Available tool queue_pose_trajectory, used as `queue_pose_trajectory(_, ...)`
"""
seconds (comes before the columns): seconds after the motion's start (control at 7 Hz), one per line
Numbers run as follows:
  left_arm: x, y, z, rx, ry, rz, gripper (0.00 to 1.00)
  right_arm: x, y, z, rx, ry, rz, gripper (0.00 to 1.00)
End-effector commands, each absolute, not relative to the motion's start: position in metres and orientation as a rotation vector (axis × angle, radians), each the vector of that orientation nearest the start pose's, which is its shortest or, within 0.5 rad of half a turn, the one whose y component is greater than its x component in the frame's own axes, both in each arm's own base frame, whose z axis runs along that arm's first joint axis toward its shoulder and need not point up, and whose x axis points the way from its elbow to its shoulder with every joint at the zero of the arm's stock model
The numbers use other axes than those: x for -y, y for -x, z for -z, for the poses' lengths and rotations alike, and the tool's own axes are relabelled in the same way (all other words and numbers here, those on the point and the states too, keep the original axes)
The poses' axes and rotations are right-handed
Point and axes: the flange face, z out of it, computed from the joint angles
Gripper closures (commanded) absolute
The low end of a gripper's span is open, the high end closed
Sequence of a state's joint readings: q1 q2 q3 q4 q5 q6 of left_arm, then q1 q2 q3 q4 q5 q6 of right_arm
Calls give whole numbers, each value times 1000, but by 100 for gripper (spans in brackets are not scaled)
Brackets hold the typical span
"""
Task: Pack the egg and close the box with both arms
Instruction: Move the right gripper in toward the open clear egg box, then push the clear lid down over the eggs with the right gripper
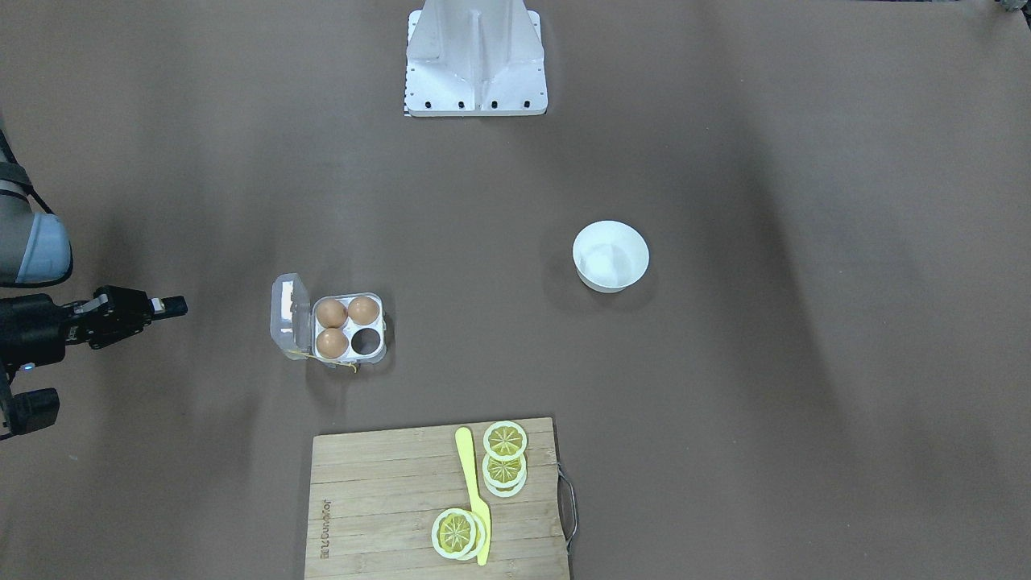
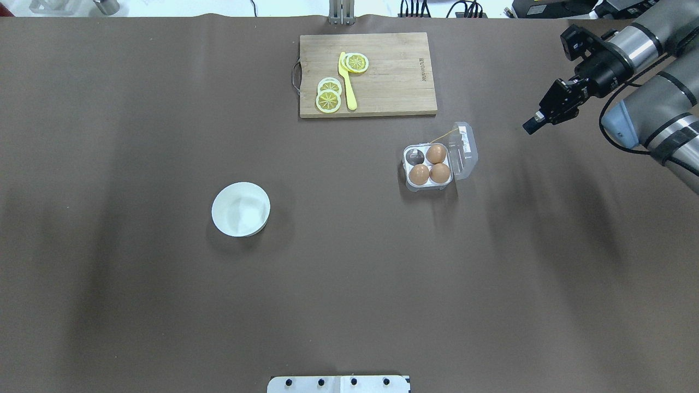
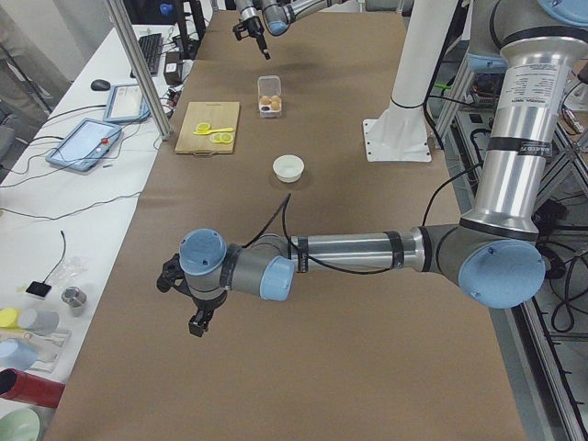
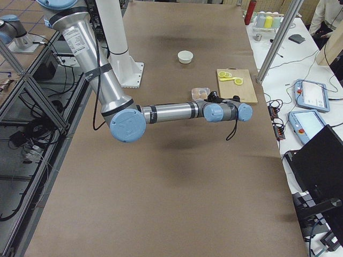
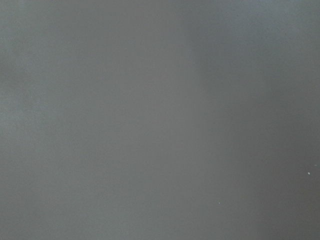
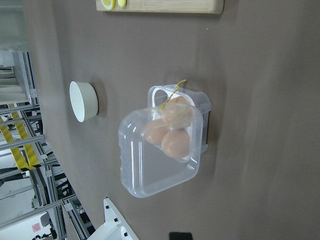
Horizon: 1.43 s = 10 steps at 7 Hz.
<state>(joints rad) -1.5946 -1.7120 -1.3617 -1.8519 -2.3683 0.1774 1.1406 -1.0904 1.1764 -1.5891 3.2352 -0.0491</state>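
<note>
The box (image 2: 407, 170) lies right of centre in the overhead view, with its lid open. Three eggs (image 2: 436, 154) sit in its cups and one cup is empty. The right gripper (image 2: 531, 126), at the upper right, looks closed and empty. The left gripper (image 3: 197, 322) hangs well above the table; I cannot tell its jaws.

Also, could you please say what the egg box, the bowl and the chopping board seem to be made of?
Egg box: clear glossy plastic, eggs show through it. Bowl: white, smooth, perhaps ceramic or plastic. Chopping board: pale wood, likely bamboo, grain strips.
</note>
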Motion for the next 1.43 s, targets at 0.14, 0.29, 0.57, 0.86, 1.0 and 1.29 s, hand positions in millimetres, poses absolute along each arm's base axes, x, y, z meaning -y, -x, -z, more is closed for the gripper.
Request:
queue_pose_trajectory(0.14,561,76,-656,-771,-287,-233,2,647,292,-487,1651,316,435,100)
queue_pose_trajectory(0.29,560,76,-657,-771,-285,-232,2,660,303,-481,1648,329,428,100)
queue_pose_trajectory(0.57,560,76,-656,-771,-285,-232,2,670,325,-469,1643,355,433,100)
queue_pose_trajectory(0.86,562,76,-655,-771,-286,-232,2,671,345,-452,1639,377,447,100)
queue_pose_trajectory(1.0,563,76,-654,-771,-287,-232,2,669,352,-450,1638,386,452,100)
queue_pose_trajectory(1.29,563,77,-654,-769,-288,-231,2,669,359,-449,1637,396,454,100)
